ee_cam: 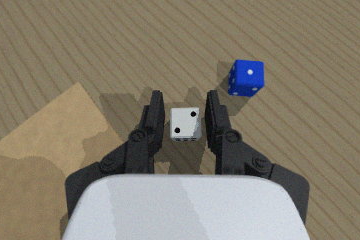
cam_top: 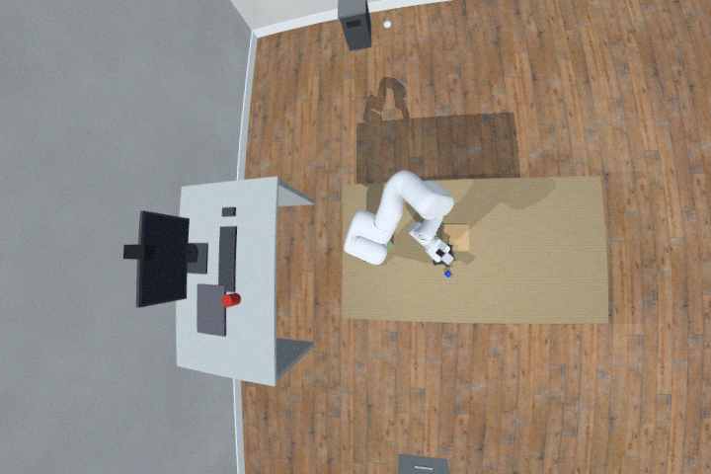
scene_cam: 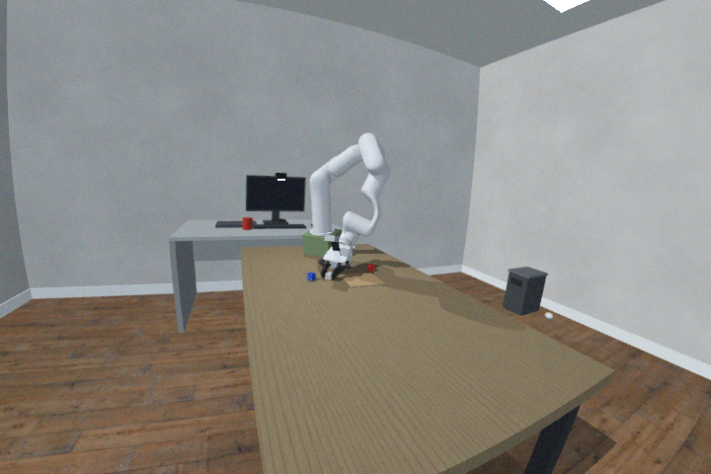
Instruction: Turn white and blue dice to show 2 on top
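The white die (ee_cam: 185, 123) (scene_cam: 329, 276) is on the table beside the mat, with 2 facing the wrist camera. My gripper (ee_cam: 184, 102) (scene_cam: 327, 273) is open around it, with a gap between the die and each finger in the wrist view. The blue die (cam_top: 447, 274) (scene_cam: 311, 276) (ee_cam: 247, 79) lies on the table off the mat, with 1 on top, to the upper right of the fingers in the wrist view. The red die (scene_cam: 370, 268) is behind the mat in the exterior view; its top number is too small to tell. The tan mat (cam_top: 461, 237) (scene_cam: 364, 281) (ee_cam: 53, 125) lies flat.
The wooden table (cam_top: 535, 268) (scene_cam: 334, 357) bears the dice and mat. The arm's green base block (scene_cam: 314, 244) stands at the table's far end in the exterior view. A grey desk (cam_top: 256, 279) with a monitor (cam_top: 163, 260) and a red cup (cam_top: 230, 299) stands beyond it.
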Controlling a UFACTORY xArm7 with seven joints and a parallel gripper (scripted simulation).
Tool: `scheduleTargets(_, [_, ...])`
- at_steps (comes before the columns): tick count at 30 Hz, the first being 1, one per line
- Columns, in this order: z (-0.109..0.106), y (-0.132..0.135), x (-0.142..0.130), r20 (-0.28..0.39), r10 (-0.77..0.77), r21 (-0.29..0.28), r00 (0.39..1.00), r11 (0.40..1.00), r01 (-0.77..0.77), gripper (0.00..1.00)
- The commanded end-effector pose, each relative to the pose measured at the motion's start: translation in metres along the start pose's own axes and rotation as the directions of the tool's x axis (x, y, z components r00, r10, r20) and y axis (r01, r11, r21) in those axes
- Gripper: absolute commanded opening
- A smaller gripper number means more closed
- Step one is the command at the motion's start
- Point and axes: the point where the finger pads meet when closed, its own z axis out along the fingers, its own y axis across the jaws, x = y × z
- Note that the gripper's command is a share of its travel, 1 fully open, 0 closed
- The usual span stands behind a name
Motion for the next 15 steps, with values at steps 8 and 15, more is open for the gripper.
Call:
scheduleTargets(8, [-0.001, 0.000, 0.001, -0.001, 0.001, 0.000, 1.000, 1.000, -0.001, 0.42])
scheduleTargets(15, [-0.011, 0.000, 0.001, -0.001, 0.001, 0.000, 1.000, 1.000, -0.001, 0.42])
